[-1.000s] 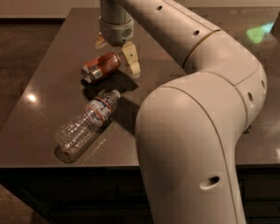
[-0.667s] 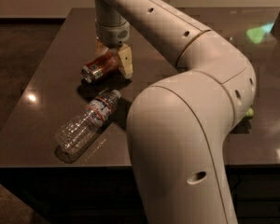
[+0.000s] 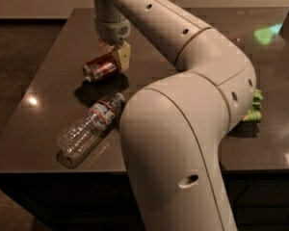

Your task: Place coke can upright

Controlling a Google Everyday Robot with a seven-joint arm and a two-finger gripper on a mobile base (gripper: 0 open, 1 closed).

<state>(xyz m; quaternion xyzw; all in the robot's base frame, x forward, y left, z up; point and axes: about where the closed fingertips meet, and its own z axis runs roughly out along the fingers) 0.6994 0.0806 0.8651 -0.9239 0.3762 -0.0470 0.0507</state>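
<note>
The coke can (image 3: pixel 98 68) is red with silver ends and lies on its side at the back left of the dark table (image 3: pixel 48 81). My gripper (image 3: pixel 113 55) comes down from above at the can's right end. Its tan fingers (image 3: pixel 122 57) are closing on that end. The can still rests on the table. The arm's large pale links fill the middle and right of the view.
A clear plastic water bottle (image 3: pixel 88 127) lies on its side in front of the can, near the table's front left edge. A green snack bag (image 3: pixel 254 108) lies at the right, partly hidden behind the arm.
The gripper has shifted slightly left and closed in on the can's right end. The can has moved a little left with it. The bottle has not moved.
</note>
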